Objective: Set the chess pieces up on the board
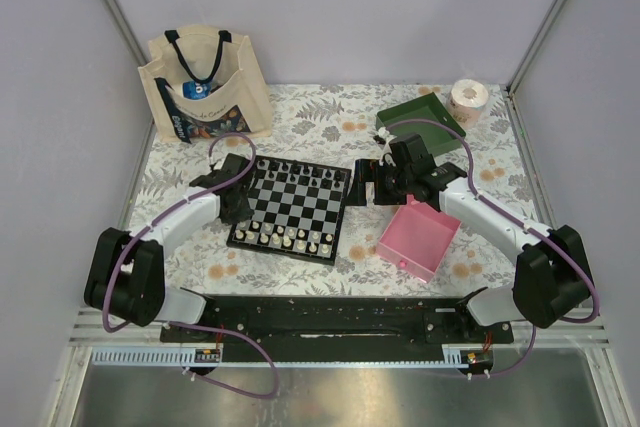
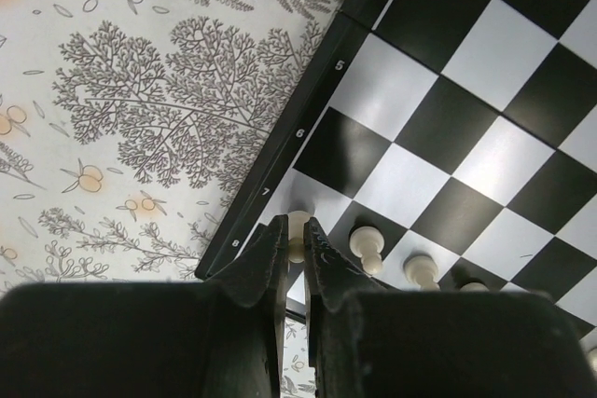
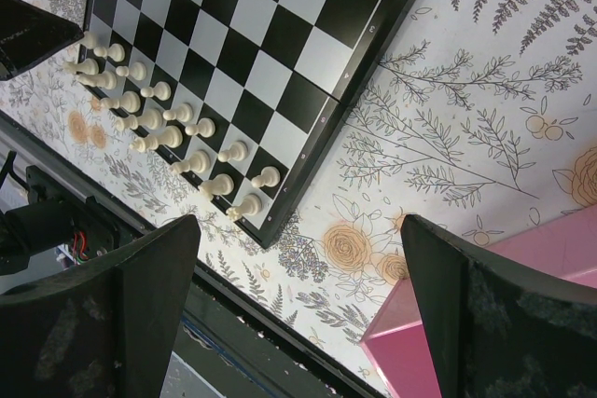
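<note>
Closest in, the black rail (image 1: 320, 315) carrying both arm bases runs along the near edge of the desk (image 1: 310, 117), which is covered in a pale floral print. Just beyond it lies the board (image 1: 300, 197), near the middle of the desk and turned slightly askew. Two rows of cream-white chess pieces (image 1: 290, 239) stand along the board's near edge, and black chess pieces (image 1: 305, 166) line its far edge. The squares between them are bare.

The left gripper (image 2: 296, 224) is down at the board's near-left corner, its jaws closed to a sliver. Its tips sit right at a white pawn (image 2: 298, 232) beside the board's left border, but I cannot tell whether the pawn is actually pinched.

The right gripper (image 1: 368, 187) hangs with its jaws spread wide and nothing between them. It is above the desk just off the board's right edge, between the board and the pink tray (image 1: 420, 239).

A green tray (image 1: 420, 119) lies toward the far right, with a pale roll (image 1: 468, 97) at the far-right corner. A tote bag (image 1: 205, 87) stands at the far-left corner.
</note>
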`<action>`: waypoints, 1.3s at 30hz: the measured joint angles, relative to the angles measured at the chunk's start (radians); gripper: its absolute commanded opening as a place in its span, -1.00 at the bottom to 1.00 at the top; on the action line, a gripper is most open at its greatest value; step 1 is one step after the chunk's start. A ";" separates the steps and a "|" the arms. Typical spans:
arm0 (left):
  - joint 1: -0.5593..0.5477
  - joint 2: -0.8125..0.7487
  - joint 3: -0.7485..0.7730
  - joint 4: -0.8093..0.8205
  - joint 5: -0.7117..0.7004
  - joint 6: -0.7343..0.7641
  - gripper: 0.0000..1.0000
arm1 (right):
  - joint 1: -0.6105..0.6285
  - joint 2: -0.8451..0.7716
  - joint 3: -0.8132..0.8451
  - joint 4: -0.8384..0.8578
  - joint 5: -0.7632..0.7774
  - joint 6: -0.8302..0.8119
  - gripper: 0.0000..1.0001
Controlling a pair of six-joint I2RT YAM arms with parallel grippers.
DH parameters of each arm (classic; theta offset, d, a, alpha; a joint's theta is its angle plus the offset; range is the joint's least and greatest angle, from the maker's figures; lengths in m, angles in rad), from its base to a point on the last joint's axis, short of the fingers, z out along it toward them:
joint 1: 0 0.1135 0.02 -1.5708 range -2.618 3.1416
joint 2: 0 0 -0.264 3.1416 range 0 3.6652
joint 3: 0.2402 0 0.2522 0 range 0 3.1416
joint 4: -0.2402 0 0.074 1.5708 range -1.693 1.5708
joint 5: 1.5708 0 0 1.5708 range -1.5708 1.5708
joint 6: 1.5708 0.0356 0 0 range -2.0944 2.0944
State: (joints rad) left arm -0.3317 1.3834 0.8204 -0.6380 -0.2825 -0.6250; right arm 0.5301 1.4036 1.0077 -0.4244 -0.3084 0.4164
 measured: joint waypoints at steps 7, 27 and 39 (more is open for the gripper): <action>0.000 0.008 0.003 0.024 0.017 0.014 -1.00 | 0.000 0.003 0.000 0.000 0.000 0.000 0.97; 0.000 0.037 0.011 0.026 0.019 0.027 -0.49 | 0.000 0.004 0.000 0.000 0.000 0.000 0.97; 0.000 0.041 0.024 0.021 0.019 0.033 -0.39 | 0.000 0.004 0.000 0.000 0.000 0.000 0.97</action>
State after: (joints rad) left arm -0.3317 1.4242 0.8448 -0.6167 -0.2630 -0.5919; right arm 0.5301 1.4075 1.0080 -0.4244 -0.3084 0.4160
